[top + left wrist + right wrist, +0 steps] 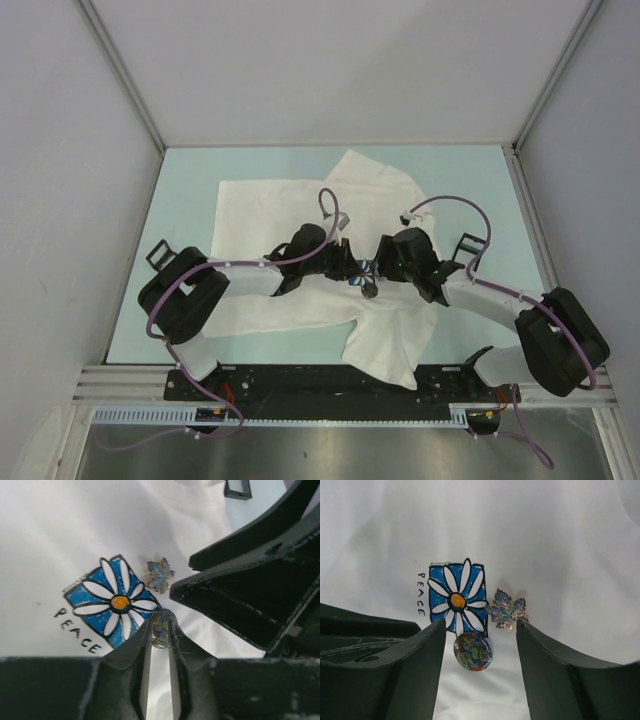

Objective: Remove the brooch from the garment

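Note:
The garment, a white T-shirt (270, 210), lies flat on the table. Its chest carries a blue-and-white flower print (457, 600) with the word PEACE. The brooch (472, 651), a small round dark multicoloured pin, sits just below the print. In the left wrist view the brooch (162, 630) lies flat on the shirt beyond the tips of my left gripper (161, 622), which is slightly open. My right gripper (481, 624) is open, its fingers standing either side of the brooch without touching it. Both grippers meet over the shirt's chest (365, 272).
A glittery blue maple-leaf pin (506, 610) sits on the shirt right of the print, close to my right gripper's right finger. Small square black frames lie at the table's left (160, 250) and right (468, 243). Grey walls enclose the table.

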Available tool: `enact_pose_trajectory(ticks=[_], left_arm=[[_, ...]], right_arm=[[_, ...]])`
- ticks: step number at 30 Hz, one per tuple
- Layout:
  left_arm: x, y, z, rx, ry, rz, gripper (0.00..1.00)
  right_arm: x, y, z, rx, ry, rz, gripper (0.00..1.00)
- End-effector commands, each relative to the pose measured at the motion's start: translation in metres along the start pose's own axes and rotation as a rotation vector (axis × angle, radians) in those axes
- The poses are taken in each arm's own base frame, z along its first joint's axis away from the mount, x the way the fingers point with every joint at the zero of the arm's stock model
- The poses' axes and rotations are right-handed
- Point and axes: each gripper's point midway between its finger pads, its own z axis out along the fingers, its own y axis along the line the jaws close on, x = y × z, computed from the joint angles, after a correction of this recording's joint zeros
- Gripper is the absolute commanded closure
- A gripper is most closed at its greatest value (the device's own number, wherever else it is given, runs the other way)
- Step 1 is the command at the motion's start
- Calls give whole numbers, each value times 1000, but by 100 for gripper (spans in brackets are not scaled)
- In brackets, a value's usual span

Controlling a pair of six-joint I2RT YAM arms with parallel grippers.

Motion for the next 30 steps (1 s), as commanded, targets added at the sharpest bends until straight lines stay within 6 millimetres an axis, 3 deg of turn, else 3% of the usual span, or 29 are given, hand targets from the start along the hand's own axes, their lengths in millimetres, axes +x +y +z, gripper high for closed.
enact_pose_trajectory(ticks=[1, 4, 12, 21, 30], left_arm=[[-6, -33, 0, 118, -20, 17, 81], [4, -32, 5, 113, 3, 13, 83], [23, -43, 15, 101, 51, 33, 86], [30, -23, 17, -29, 56, -5, 91], [35, -9, 24, -98, 72, -21, 89]], right_arm=[[-9, 9, -12, -71, -51, 90, 38], [-1, -1, -12, -62, -38, 134, 39], [17, -4, -12, -112, 2, 206, 44], [29, -3, -8, -149, 52, 217, 49], [36, -2, -1, -171, 95, 229, 56]])
